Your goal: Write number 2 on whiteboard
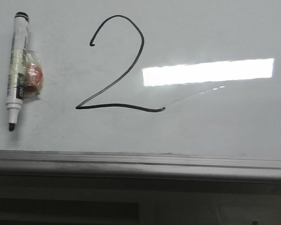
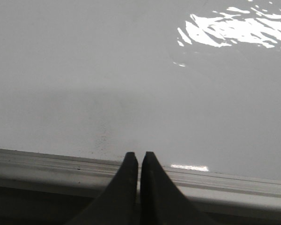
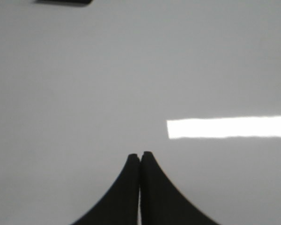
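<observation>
The number 2 (image 1: 117,70) is drawn in thin black line on the whiteboard (image 1: 215,126), left of centre in the front view. A white marker pen (image 1: 16,65) with a black cap end and bare tip lies on the board at the far left, with a small red object in clear wrap (image 1: 33,75) beside it. Neither gripper shows in the front view. My left gripper (image 2: 139,157) is shut and empty, over the board's grey frame strip (image 2: 47,164). My right gripper (image 3: 140,157) is shut and empty above bare board (image 3: 61,93).
The grey metal frame strip (image 1: 140,161) runs along the board's near edge, with a dark space below it. A bright lamp reflection (image 1: 208,71) lies on the board right of the digit. A dark object (image 3: 63,2) sits at the right wrist view's edge.
</observation>
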{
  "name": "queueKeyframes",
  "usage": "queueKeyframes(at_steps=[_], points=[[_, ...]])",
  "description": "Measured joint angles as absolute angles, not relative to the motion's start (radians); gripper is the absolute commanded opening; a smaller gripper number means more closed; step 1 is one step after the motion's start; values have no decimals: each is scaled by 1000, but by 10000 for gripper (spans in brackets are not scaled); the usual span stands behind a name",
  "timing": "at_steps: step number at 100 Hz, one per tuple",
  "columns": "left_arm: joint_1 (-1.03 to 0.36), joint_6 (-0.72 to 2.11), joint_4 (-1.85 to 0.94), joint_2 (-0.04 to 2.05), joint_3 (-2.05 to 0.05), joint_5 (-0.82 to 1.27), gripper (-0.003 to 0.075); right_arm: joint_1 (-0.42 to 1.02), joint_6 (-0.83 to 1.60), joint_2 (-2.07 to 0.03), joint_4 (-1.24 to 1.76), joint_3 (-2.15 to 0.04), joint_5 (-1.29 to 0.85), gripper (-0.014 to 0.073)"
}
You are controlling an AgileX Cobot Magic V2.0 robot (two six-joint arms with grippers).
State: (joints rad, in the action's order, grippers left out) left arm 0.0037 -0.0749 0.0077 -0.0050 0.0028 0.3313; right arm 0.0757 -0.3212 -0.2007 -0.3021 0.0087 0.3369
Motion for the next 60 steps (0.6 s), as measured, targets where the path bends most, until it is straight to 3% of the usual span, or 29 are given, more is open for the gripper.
queueKeyframes(at_steps=[26,60], points=[[4,-75,9,-5,3,331,-19,73,-325,2,-286,9,-115,-60],[4,-75,9,-5,3,331,-19,66,-314,9,-271,9,-331,-60]])
